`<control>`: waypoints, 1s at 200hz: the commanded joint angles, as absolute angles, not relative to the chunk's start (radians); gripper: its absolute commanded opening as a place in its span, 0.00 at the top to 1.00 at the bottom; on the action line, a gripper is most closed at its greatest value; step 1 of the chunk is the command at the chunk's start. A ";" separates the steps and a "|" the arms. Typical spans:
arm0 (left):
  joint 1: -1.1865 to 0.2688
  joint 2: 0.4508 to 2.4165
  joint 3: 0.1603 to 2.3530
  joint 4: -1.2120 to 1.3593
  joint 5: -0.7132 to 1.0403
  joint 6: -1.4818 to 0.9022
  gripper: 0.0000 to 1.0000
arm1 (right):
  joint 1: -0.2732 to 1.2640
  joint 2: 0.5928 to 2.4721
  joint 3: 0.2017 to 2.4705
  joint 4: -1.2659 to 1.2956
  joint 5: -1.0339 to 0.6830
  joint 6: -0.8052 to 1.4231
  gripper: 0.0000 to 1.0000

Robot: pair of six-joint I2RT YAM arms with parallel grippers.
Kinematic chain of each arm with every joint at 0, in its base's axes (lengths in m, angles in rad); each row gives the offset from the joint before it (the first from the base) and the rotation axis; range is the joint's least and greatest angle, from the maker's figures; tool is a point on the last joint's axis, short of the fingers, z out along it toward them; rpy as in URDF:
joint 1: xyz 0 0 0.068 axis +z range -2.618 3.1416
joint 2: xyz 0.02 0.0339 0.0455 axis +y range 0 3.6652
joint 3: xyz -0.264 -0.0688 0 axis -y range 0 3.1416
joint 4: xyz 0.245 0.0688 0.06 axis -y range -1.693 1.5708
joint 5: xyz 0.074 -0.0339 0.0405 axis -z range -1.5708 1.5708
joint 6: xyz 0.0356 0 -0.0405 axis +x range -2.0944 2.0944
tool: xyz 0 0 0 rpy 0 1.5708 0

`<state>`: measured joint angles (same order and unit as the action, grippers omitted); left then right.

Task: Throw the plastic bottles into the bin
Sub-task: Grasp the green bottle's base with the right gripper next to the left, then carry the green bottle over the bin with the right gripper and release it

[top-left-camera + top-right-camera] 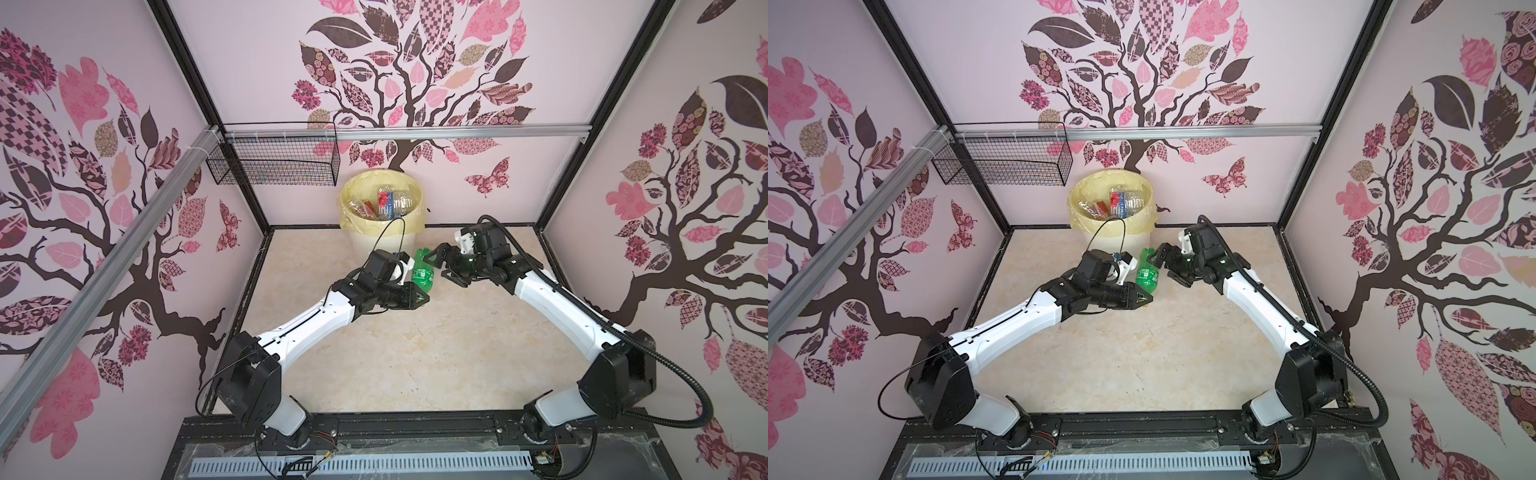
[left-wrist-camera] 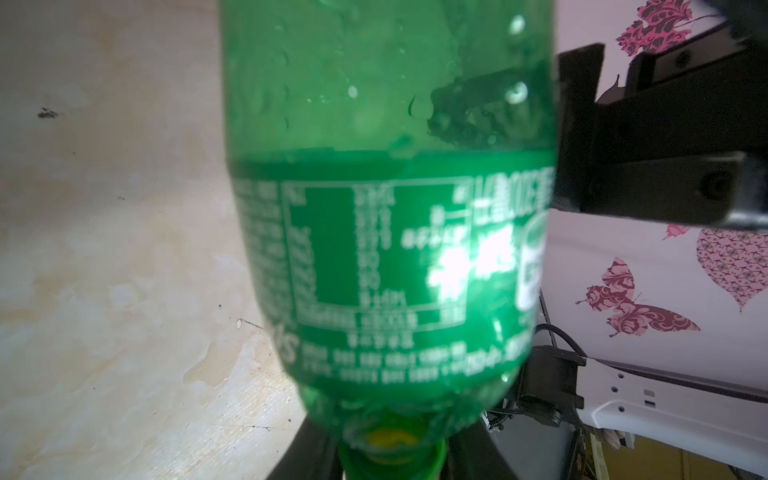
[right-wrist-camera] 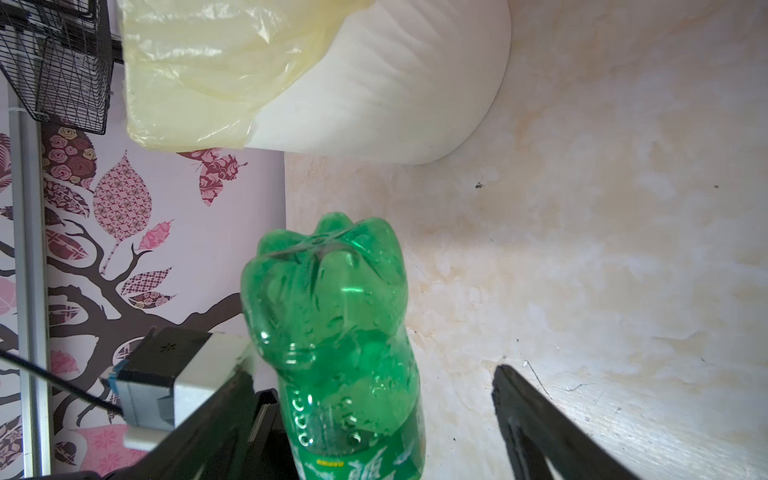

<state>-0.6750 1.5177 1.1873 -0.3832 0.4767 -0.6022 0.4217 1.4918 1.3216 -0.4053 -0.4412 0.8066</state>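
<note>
The left claw pinches the green bottle at its cap end, the cap mostly hidden. The right claw stands spread around the bottle's base. The bin is just beyond both claws, with open counter in front of them.

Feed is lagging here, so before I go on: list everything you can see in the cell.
green bottle: one, green, in front of the bin, held by its cap end
bottles in bin: several, mostly clear, red and blue labels; exact count unclear
bin: one, cream-white, back centre of table
bag: one, pale yellow, lining bin
wire basket: one, black, on rail, back left
table: one, beige marbled
left gripper: shut on green bottle's neck
right gripper: open, jaws either side of bottle's base end
</note>
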 commanded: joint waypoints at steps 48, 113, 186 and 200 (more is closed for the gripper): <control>-0.683 1.493 1.231 -0.351 0.537 -0.614 0.75 | 0.457 1.503 1.321 -0.339 -0.473 0.819 0.18; -0.683 1.481 1.245 -0.362 0.542 -0.615 0.68 | 0.470 1.514 1.325 -0.332 -0.462 0.815 0.38; -0.653 1.444 1.292 -0.441 0.493 -0.607 0.42 | 0.471 1.567 1.473 -0.383 -0.414 0.770 0.52; -0.628 1.425 1.333 -0.482 0.467 -0.601 0.30 | 0.470 1.588 1.538 -0.408 -0.390 0.747 0.53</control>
<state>-0.6628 1.4868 1.2419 -0.4332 0.5045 -0.6262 0.4644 1.5536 1.4189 -0.3824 -0.4320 0.7902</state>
